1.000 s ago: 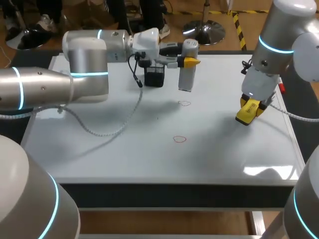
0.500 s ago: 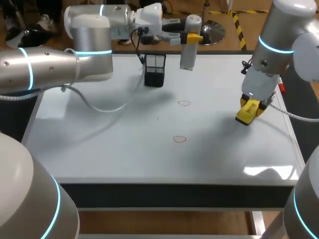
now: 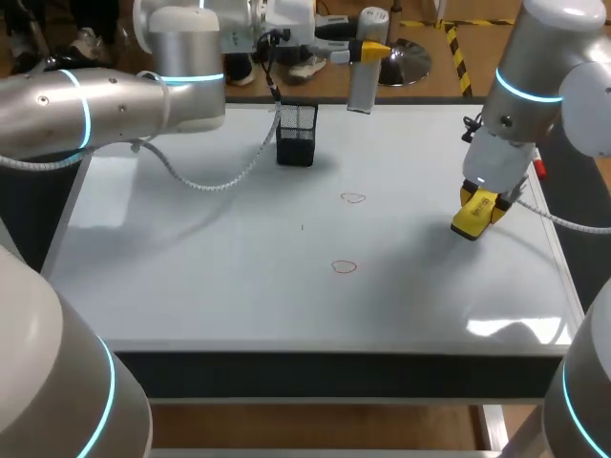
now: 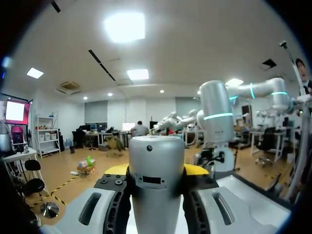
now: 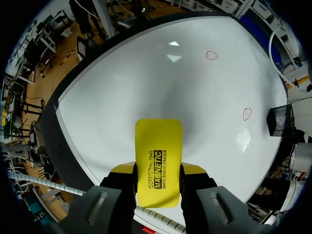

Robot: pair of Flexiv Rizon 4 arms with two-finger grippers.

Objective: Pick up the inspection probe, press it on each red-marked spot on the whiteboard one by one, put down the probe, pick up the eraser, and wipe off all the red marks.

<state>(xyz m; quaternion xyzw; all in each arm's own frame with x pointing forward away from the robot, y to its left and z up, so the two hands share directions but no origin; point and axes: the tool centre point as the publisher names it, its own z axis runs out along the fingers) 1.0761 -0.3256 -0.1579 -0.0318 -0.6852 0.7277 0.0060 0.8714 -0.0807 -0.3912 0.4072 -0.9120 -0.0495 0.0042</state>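
Gripping the inspection probe (image 3: 362, 86) from two sides, the left pincer (image 3: 368, 50) is holding it upright in the air at the far edge of the whiteboard (image 3: 191, 267). The probe is hanging clear of the surface, just beyond and to the right of a black mesh holder (image 3: 297, 134) that is standing on the board. In the left wrist view the grey cylinder is filling the gap between the yellow tips, both pressing against its sides.

The right pincer (image 3: 474, 212) is clamping the yellow eraser (image 3: 473, 218) and is hanging over the right part of the whiteboard, with the eraser sticking out ahead of its fingers. Whether the eraser is touching the board I cannot tell.

Two red marks are showing on the whiteboard, which is covering the tabletop: a far mark (image 3: 354, 198) near the middle and a near mark (image 3: 344, 267) closer to the front edge. Both are lying well apart from the eraser, to its left.
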